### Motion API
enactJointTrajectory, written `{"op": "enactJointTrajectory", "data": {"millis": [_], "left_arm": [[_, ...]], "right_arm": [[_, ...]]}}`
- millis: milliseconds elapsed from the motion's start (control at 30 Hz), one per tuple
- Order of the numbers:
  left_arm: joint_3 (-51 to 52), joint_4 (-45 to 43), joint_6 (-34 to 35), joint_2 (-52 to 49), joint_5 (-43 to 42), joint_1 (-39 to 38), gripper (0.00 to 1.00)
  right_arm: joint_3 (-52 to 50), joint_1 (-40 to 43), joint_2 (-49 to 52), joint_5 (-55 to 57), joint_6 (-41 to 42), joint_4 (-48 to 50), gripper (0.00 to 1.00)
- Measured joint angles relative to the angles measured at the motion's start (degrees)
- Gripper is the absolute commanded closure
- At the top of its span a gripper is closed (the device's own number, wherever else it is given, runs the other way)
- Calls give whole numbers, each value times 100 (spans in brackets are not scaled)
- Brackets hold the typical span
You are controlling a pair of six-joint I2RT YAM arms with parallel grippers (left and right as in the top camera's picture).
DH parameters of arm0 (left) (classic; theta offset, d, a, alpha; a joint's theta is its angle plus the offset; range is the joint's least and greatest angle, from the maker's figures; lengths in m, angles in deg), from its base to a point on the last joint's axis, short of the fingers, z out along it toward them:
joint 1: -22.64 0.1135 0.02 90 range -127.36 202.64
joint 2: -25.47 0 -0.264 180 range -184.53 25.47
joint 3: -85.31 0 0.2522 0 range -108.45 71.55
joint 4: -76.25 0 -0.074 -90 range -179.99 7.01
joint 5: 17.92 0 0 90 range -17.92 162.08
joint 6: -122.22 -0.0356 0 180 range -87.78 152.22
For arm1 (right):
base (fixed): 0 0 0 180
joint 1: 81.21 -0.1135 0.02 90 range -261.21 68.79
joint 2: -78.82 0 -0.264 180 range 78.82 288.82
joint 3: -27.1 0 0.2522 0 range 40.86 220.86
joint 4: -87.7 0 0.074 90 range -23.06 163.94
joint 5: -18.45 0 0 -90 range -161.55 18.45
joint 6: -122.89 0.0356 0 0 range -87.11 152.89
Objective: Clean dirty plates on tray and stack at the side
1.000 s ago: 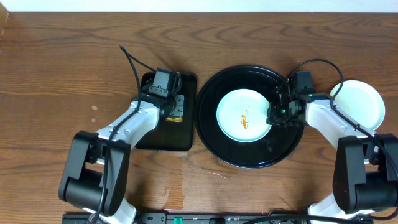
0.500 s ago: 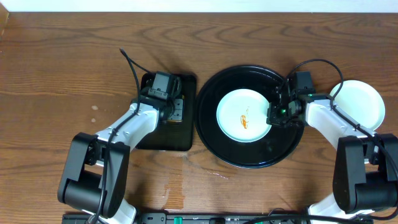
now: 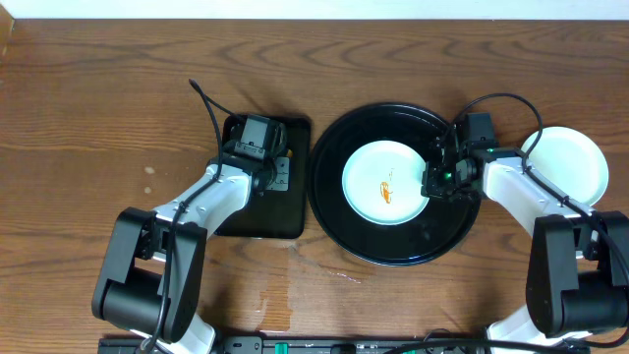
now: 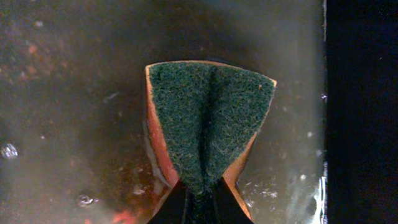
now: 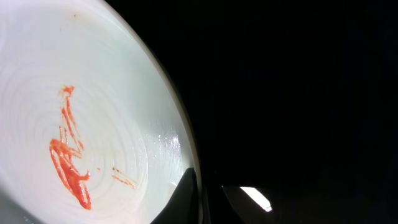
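My left tool [image 4: 199,202] is closed down on a sponge [image 4: 208,118], pinching it so its green scouring face folds into a V. It hangs over the wet rectangular tray [image 3: 257,218], left of the round black tray [image 3: 393,248]. My right tool [image 5: 202,196] is shut at the right rim of the mint plate [image 3: 378,167], one finger over the edge and one outside it. That plate lies in the middle of the round black tray with an orange smear [image 5: 69,168] on it. A second plate [image 3: 572,162] sits on the worktop [image 3: 98,98], far right.
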Motion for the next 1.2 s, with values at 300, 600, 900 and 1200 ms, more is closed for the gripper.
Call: {"op": "enactJointTrajectory", "data": {"millis": [300,600,900,1200], "left_arm": [[0,-76,0,1021,2,0,93],[-2,-313,-2,1794,415,0,92],[-2,-857,-2,2212,723,0,92],[-2,-1198,-28,2258,734,0,92]], "right_arm": [[0,0,0,0,0,0,99],[0,0,0,0,0,0,99],[0,0,0,0,0,0,99],[0,0,0,0,0,-2,99]]}}
